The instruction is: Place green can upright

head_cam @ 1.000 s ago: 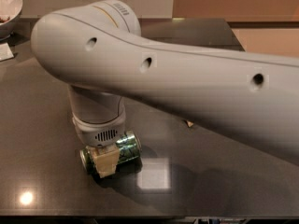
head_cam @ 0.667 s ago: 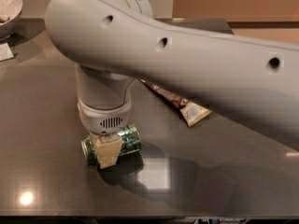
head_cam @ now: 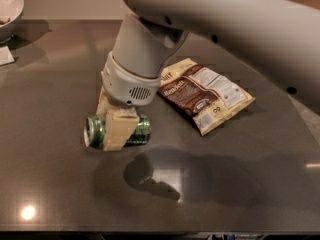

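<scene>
The green can (head_cam: 139,132) lies on its side on or just above the dark table (head_cam: 55,184), left of centre, with its silver top facing left. I cannot tell whether it touches the table. My gripper (head_cam: 108,129) comes down on it from above and is shut on the can. One cream finger (head_cam: 119,129) crosses the can's front and the other finger (head_cam: 102,103) shows behind it. The big white arm (head_cam: 225,24) reaches in from the upper right.
A brown snack bag (head_cam: 205,95) lies flat just right of the gripper. A white bowl (head_cam: 9,9) stands at the far left corner, with a slip of paper (head_cam: 6,55) below it. The table's front edge (head_cam: 160,232) runs along the bottom.
The gripper and the can have moved upward in the view together. The arm has swung up and right, uncovering the snack bag.
</scene>
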`<state>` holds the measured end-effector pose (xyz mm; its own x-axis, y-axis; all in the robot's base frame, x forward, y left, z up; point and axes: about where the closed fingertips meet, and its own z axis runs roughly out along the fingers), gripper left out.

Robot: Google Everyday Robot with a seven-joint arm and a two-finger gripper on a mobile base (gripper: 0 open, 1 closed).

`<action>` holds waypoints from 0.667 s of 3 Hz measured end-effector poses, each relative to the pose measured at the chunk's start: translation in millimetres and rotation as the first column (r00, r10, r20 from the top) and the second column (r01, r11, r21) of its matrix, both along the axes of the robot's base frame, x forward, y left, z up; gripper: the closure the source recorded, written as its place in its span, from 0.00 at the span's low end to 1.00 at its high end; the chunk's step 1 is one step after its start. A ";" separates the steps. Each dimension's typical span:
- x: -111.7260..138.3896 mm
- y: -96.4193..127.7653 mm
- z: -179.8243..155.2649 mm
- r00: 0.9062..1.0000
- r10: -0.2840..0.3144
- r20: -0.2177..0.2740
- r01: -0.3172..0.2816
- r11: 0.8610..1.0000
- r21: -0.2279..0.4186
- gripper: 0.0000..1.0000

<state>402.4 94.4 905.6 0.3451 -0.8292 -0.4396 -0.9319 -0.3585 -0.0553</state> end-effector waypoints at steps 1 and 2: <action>0.6 0.3 16.7 0.998 -0.030 -0.056 0.039 0.985 0.167 1.00; -1.4 -3.7 25.8 0.990 -0.099 -0.100 0.127 0.939 0.320 1.00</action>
